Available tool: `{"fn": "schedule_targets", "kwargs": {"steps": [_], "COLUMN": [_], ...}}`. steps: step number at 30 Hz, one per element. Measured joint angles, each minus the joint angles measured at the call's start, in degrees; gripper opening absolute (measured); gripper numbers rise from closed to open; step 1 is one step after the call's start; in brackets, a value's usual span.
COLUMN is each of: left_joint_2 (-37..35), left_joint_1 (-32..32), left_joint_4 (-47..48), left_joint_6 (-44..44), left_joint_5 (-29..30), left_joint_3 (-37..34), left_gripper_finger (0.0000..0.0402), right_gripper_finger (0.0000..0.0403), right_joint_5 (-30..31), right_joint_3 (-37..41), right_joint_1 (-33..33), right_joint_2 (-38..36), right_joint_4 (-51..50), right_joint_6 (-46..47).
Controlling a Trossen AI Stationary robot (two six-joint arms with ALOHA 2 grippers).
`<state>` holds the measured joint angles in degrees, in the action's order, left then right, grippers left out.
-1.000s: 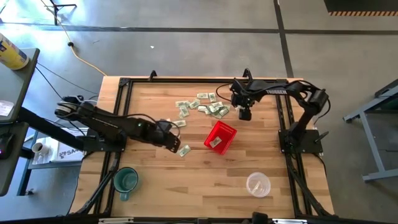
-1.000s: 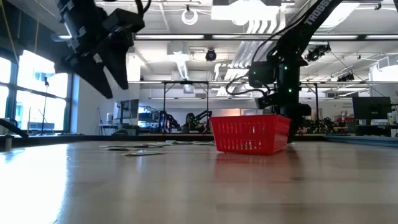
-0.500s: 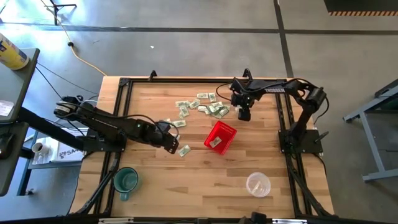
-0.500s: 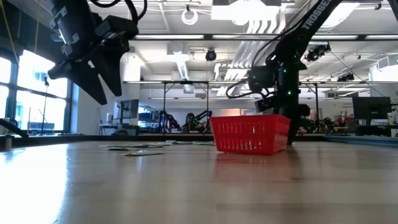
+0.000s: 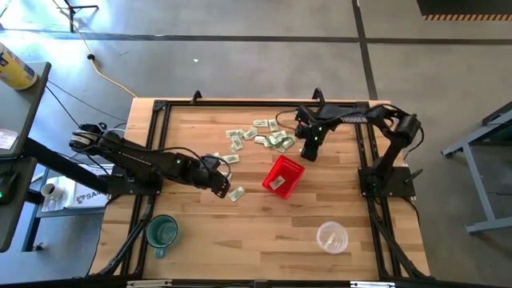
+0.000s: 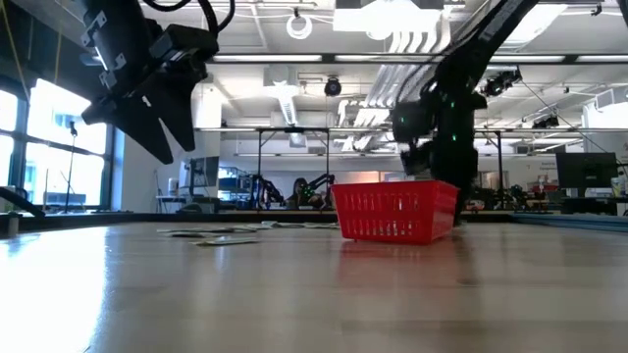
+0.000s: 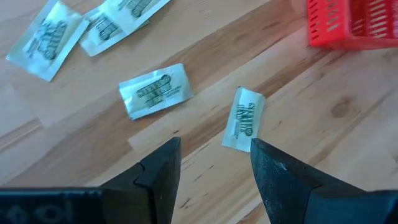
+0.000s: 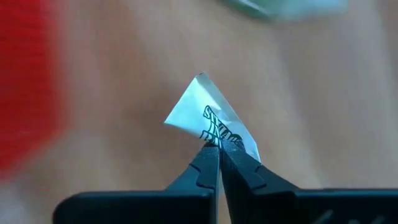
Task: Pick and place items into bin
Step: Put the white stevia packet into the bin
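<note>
Worktop: we see pale wooden planks on a grey concrete floor.
Right end effector: we find it pressed together on a paper slip, down at the worktop near the red basket.
Left end effector: we see fingers spread, hovering over a loose slip on the worktop.
Slips: most lie scattered beyond the basket; one lies inside it.
Elsewhere: a green mug and a clear cup stand at the near edge.

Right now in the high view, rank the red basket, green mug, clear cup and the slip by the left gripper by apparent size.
1. red basket
2. green mug and clear cup, too alike to separate
3. slip beside the left gripper
</note>
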<state>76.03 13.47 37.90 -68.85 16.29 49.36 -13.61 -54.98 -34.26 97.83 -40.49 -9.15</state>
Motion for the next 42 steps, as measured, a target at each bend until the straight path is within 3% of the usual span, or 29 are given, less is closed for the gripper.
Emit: {"fn": "schedule_targets", "kwargs": {"steps": [6, 9, 14, 18, 21, 26, 31, 33, 38, 42], "left_joint_2": [0.0, 0.0, 0.0, 0.0, 0.0, 0.0, 0.0, 0.0, 0.0, 0.0], "left_joint_1": [0.0, 0.0, 0.0, 0.0, 0.0, 0.0, 0.0, 0.0, -0.01, -1.96], "left_joint_4": [-4.86, -5.63, -6.07, -6.19, -6.17, -6.17, -6.55, -6.59, -7.86, -8.21], "left_joint_6": [2.91, 3.05, 3.07, 3.05, 3.03, 2.63, 2.56, 2.37, 2.22, 2.14], "left_joint_5": [-0.06, -0.15, -0.22, -0.23, -0.77, -1.32, -1.4, -1.91, -2.36, -3.93], "left_joint_3": [0.02, 0.02, 0.02, 0.02, 0.02, 0.04, 0.04, 0.04, 0.07, 0.07], "left_gripper_finger": [0.0225, 0.0225, 0.0225, 0.0225, 0.0225, 0.0225, 0.0225, 0.0225, 0.0225, 0.0225], "right_gripper_finger": [0.0004, 0.0004, 0.0003, 0.0007, 0.0035, 0.0123, 0.0216, 0.0241, 0.0255, 0.0249], "right_joint_5": [1.26, -1.17, -3.01, -0.9, -0.04, 6.62, 16.59, 17.05, 12.22, 11.81], "right_joint_3": [-0.15, -0.46, -0.33, -0.35, -0.35, -0.35, -0.54, -0.55, -0.44, -0.88], "right_joint_1": [7.62, 12.83, 20.17, 23.81, 24.85, 24.97, 20.42, 15.19, -1.5, -8.94], "right_joint_2": [-13.4, -17.54, -14.93, -10.16, -7.94, -9.4, -16.59, -18.64, -18.4, -16.17], "right_joint_4": [0.28, 3.58, 8.97, 12.6, 11.87, 10.24, 6.44, 2.52, -2.97, 1.02], "right_joint_6": [12.45, 18.12, 24.23, 28.04, 29.55, 30.14, 29.73, 29.88, 28.5, 26.89]}}
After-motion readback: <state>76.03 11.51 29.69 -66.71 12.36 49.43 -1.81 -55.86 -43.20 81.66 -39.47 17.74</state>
